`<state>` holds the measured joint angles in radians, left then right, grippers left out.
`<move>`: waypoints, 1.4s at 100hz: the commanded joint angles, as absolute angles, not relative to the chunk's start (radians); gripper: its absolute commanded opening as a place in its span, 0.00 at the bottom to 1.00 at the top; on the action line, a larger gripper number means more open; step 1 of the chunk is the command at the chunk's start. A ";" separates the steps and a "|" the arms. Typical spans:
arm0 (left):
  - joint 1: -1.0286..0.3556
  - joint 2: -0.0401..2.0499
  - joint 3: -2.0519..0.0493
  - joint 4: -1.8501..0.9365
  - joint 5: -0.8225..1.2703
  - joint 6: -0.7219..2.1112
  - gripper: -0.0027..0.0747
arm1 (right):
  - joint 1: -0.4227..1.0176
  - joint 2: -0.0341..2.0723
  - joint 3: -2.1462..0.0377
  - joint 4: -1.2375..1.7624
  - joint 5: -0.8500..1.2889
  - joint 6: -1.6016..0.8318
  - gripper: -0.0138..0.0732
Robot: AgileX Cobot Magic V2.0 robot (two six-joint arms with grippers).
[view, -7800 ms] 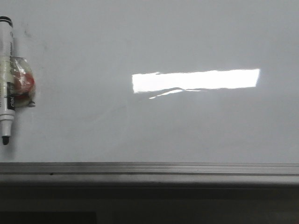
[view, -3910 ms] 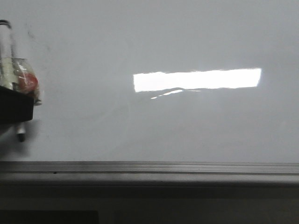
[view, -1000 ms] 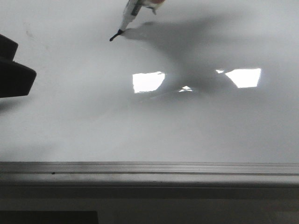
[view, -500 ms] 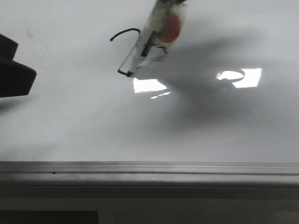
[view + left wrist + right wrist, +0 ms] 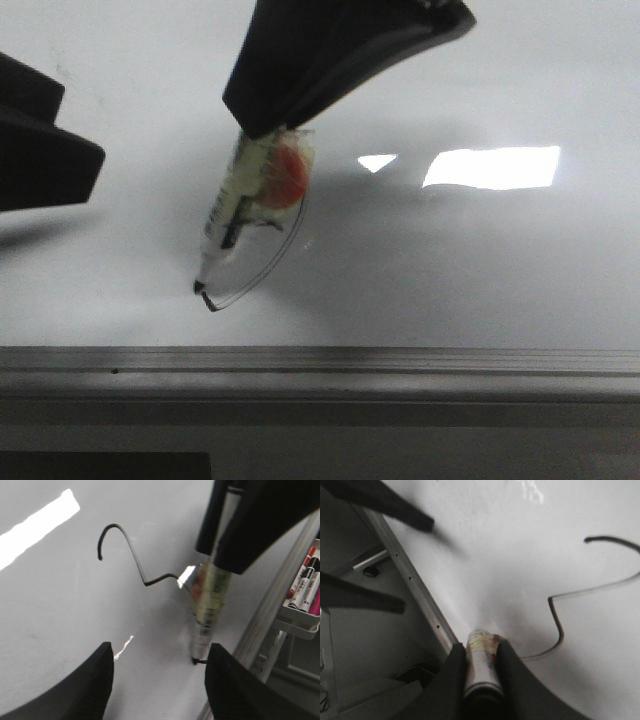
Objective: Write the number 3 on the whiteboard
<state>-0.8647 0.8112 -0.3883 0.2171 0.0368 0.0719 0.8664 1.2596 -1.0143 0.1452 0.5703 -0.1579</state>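
Note:
My right gripper [image 5: 262, 125] is shut on a white marker [image 5: 240, 205] wrapped in tape with a red patch. The marker's black tip [image 5: 198, 288] touches the whiteboard [image 5: 480, 280] just above its grey rail [image 5: 320, 360]. The number 3 [image 5: 135, 560] is a thin black line with a hooked top and a sharp middle point. Its lower curve [image 5: 278, 250] runs down to the tip. In the right wrist view the 3 [image 5: 560, 625] lies beyond the held marker [image 5: 481, 662]. My left gripper [image 5: 157, 680] is open and empty, hovering beside the marker [image 5: 207, 610].
A bright rectangular light reflection [image 5: 490, 167] lies on the board to the right. A tray of spare markers [image 5: 305, 590] hangs past the rail. My left gripper [image 5: 45, 160] fills the board's left edge in the front view. A dark ledge lies below the rail.
The right gripper has moved down and left with the marker, drawing the 3's lower curve toward the rail. The left gripper has stayed at the left edge.

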 commanded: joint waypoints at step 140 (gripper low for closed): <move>-0.768 0.904 -0.473 -0.539 0.027 0.058 0.01 | 0.947 1.019 -1.098 0.169 0.397 -0.147 0.90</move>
<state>-0.8088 0.9031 -0.4394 -0.4647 0.0499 0.0658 0.9518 1.0592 -1.0630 0.1626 0.4774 -0.1579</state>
